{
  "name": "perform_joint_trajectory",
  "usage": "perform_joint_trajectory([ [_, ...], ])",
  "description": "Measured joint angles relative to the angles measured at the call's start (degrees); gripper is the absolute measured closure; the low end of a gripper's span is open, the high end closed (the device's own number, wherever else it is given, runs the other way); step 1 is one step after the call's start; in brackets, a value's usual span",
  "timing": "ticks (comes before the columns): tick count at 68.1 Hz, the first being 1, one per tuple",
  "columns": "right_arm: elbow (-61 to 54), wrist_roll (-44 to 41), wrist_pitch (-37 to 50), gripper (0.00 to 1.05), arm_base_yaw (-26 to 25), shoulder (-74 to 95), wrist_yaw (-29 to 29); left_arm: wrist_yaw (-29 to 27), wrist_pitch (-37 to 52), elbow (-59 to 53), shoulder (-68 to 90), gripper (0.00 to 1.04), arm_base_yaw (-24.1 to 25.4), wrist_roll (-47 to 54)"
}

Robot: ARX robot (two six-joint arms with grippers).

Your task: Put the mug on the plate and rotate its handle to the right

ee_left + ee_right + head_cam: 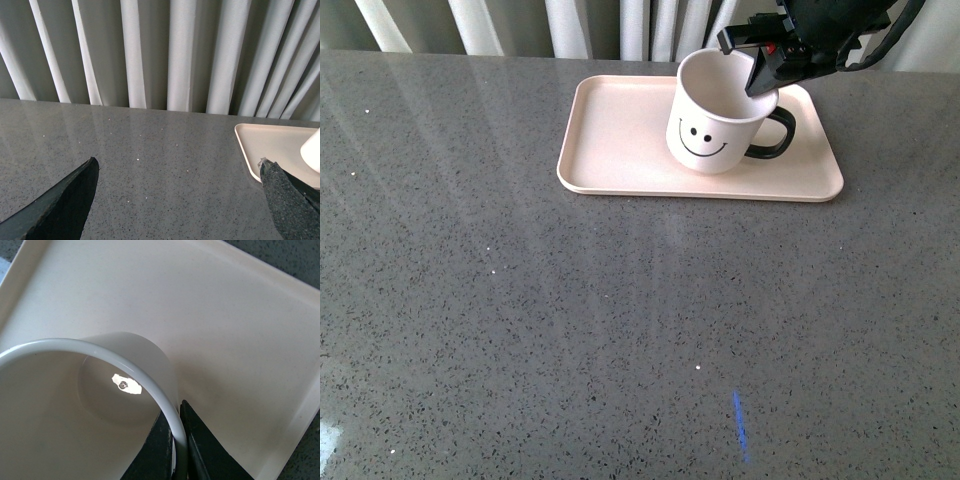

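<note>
Two arms are present, but only the right is nearer the work. The right gripper (pixel 762 82) has its jaws pinched narrow on the rim of the cream-white ceramic mug (pixel 712 130), just above its glossy black C-shaped handle (pixel 775 135). The mug sits on the right half of the flat pale pink rectangular plate (pixel 620 140), with the handle toward the plate's right edge. The left gripper (pixel 178 167), jaws wide and empty, hangs beyond the plate's left edge over the grey table (pixel 570 320). No writing shows, only a black smiley face (pixel 703 138).

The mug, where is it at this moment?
In the front view the mug sits on the right half of the plate, its rim pinched by the right gripper.
</note>
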Motion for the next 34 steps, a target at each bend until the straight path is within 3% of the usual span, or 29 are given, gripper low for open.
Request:
perform_joint_trajectory([
  [34, 10.5, -13.4, -7.4, 1.03, 0.6, 6.4, -1.5, 0.0, 0.0, 0.0, 0.0, 0.09, 0.0, 0.0],
])
